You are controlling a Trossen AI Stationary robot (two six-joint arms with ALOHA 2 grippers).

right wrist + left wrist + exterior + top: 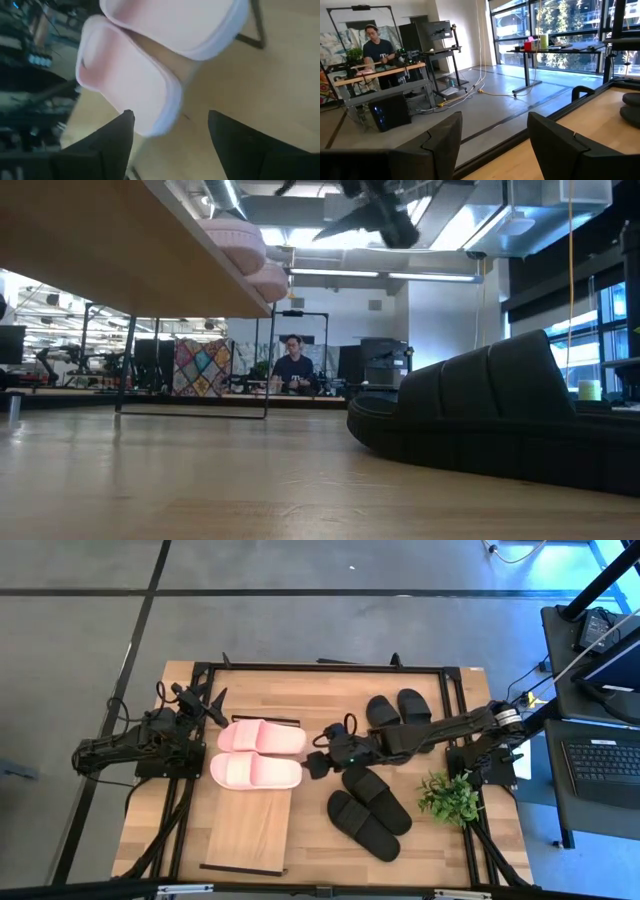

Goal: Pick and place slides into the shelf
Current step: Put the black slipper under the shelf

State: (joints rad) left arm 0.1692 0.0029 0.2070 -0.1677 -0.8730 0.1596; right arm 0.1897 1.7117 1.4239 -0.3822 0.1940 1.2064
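Two pale pink slides (257, 753) lie side by side, soles down, on the far half of the shelf (250, 835), a light-wood plank on a black frame. In the right wrist view the pink slides (150, 65) take up the upper left and middle of the picture. My right gripper (320, 752) is open and hovers just right of them, raised above the table as the low view shows it (385, 215), touching nothing. One black pair (398, 710) rests on the table near the far edge, another black pair (369, 811) nearer. My left gripper (207, 706) is open, off the shelf's far left corner.
A small green plant (448, 798) stands on the table's right side, beside the right arm's base. The near half of the plank is bare wood. A black slide (500, 415) looms close in the low view. A person (375, 47) sits at a desk in the room beyond.
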